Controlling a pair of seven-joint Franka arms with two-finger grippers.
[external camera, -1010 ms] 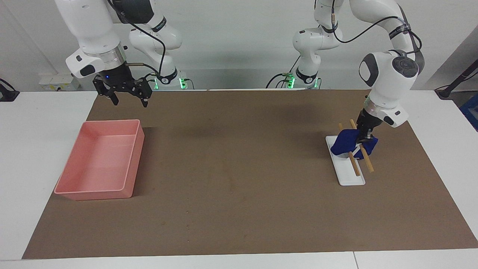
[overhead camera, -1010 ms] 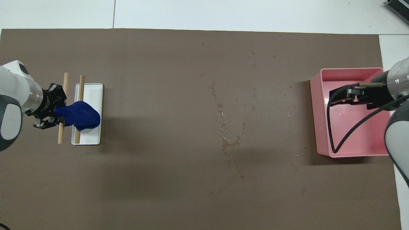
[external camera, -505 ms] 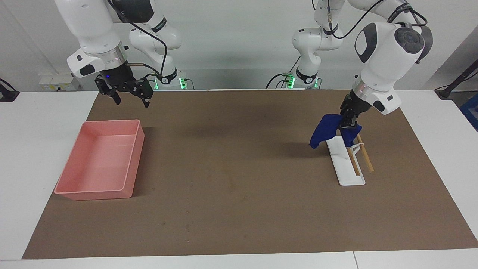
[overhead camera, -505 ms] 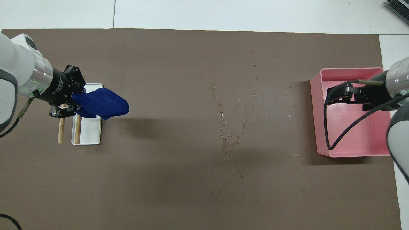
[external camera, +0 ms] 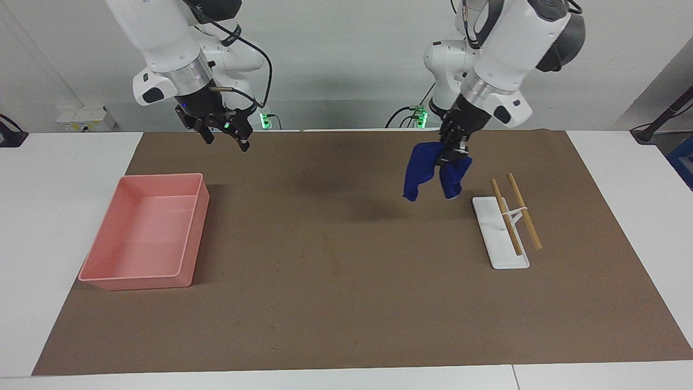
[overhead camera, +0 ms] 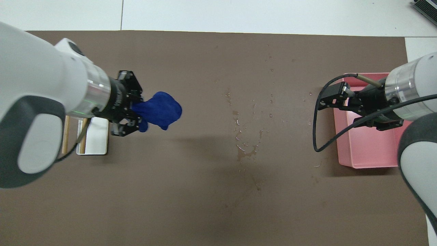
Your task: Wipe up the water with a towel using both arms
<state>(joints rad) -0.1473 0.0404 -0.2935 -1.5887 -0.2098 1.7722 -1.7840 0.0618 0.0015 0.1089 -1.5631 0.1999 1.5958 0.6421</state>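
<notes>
My left gripper (external camera: 453,150) is shut on the deep-blue towel (external camera: 433,174), which hangs from it in the air over the brown mat, beside the white tray. In the overhead view the left gripper (overhead camera: 134,115) and towel (overhead camera: 160,110) are between the tray and the water. The spilled water (overhead camera: 244,136) lies as drops and a small puddle on the middle of the mat. My right gripper (external camera: 224,135) is open and empty, raised over the mat by the pink bin's edge; it also shows in the overhead view (overhead camera: 329,102).
The pink bin (external camera: 197,233) stands at the right arm's end of the mat and shows in the overhead view (overhead camera: 368,152). A white tray (external camera: 506,257) with two wooden sticks (external camera: 524,212) lies at the left arm's end. A brown mat (external camera: 346,292) covers the table.
My left gripper has lifted the towel off the tray and sticks and carried it toward the middle of the mat. My right gripper has moved from over the bin toward the middle.
</notes>
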